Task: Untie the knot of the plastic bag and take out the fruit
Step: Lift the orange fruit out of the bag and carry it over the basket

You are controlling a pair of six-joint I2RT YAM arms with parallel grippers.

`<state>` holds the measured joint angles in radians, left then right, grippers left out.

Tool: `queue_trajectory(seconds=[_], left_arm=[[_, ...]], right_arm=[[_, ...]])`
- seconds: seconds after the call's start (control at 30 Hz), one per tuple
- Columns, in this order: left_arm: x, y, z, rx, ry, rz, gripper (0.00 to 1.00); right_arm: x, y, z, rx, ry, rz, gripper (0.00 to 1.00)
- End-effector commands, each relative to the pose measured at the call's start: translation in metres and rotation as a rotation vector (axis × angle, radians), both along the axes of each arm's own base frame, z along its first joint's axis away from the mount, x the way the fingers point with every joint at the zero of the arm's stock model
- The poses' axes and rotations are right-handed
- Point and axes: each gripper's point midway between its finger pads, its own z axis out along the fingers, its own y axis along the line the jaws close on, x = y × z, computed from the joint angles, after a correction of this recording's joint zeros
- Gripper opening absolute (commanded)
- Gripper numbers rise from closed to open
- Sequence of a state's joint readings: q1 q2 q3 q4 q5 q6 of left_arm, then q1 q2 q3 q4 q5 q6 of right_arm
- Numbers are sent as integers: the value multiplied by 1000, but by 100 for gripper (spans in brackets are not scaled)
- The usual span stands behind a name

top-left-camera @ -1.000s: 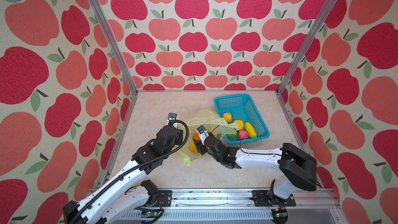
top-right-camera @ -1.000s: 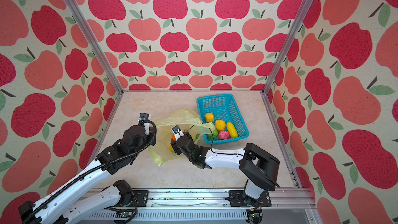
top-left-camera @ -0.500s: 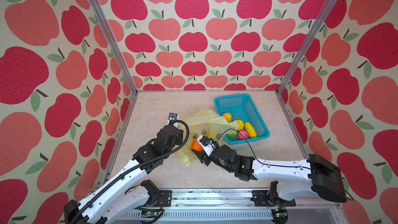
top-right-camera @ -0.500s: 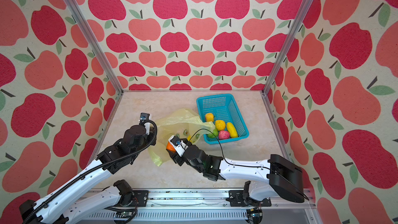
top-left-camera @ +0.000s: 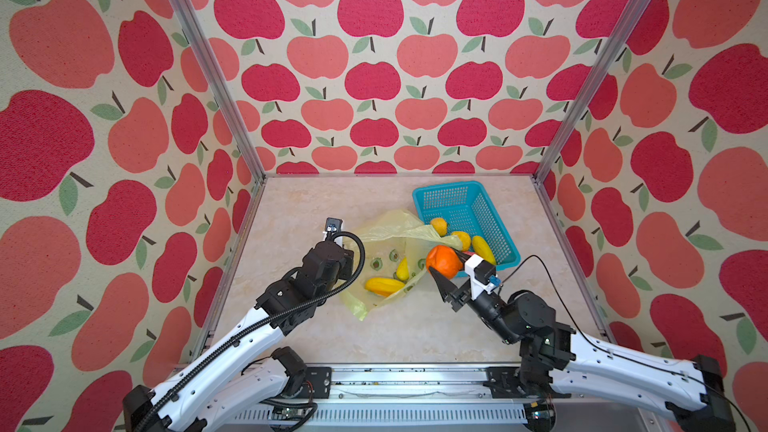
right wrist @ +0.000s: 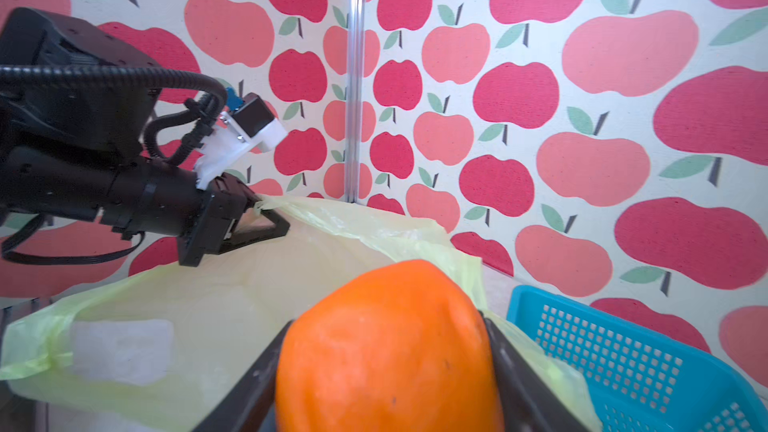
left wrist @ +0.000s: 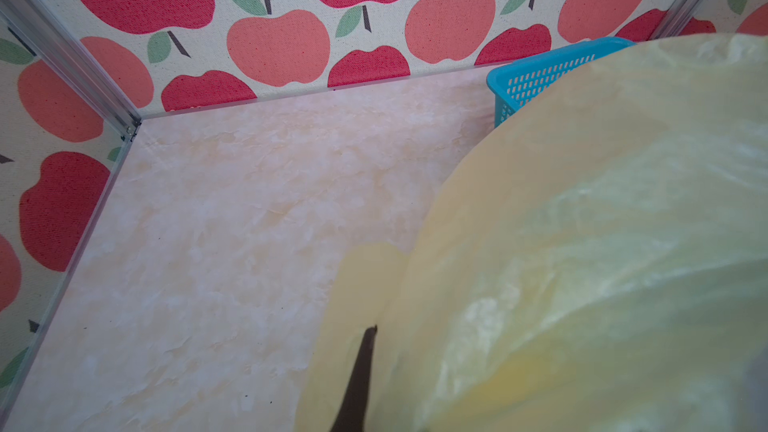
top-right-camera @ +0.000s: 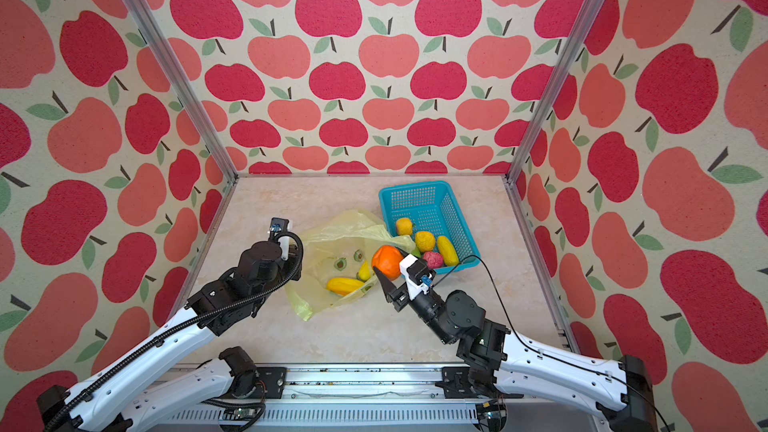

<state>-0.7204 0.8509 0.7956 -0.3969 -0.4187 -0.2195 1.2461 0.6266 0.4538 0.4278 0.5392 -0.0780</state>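
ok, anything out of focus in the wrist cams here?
Left wrist view: the plastic bag sits close to the lens, blurred and milky; the tabletop beyond is sharp. Right wrist view: the orange fruit is slightly soft; wall apples are crisp.

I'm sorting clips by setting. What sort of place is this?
Probably a robot test booth, not a home: apple-print wall panels on aluminium posts enclose a marble-look tabletop, and a left arm and right arm sit on a rail at its front.
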Motion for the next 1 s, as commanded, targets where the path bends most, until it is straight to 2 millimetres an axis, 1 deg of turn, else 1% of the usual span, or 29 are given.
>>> queue_trajectory(seconds=[0.0, 0.07, 0.13, 0.33, 0.43, 0.6, 0.67, 0.77, 0.87, 0.97], left_arm=[[0, 4, -2, 0, 8, 16, 0], [-1, 3, -1, -3, 7, 14, 0], [-1, 4, -1, -4, 6, 14, 0], [0, 3, -2, -1, 8, 15, 0], [0, 3, -2, 0, 10, 14, 0], [0, 2, -2, -2, 10, 11, 0], [0, 2, -3, -2, 11, 11, 0], [0, 2, -2, -2, 11, 11, 0], [0, 3, -3, 0, 11, 13, 0], [0, 4, -3, 4, 11, 19, 0]], right_arm=[[25, -38, -16, -39, 41, -183, 37], [35, -59, -24, -40, 68, -263, 37], [42, -73, -31, -32, 96, -317, 37], [66, -102, -58, -37, 199, -448, 37], [82, -110, -74, -47, 272, -497, 37], [113, -117, -105, -53, 421, -525, 36], [130, -119, -119, -50, 486, -525, 36], [156, -124, -135, -84, 531, -548, 35], [185, -133, -147, -138, 569, -605, 33], [211, -138, -156, -156, 606, -618, 30]])
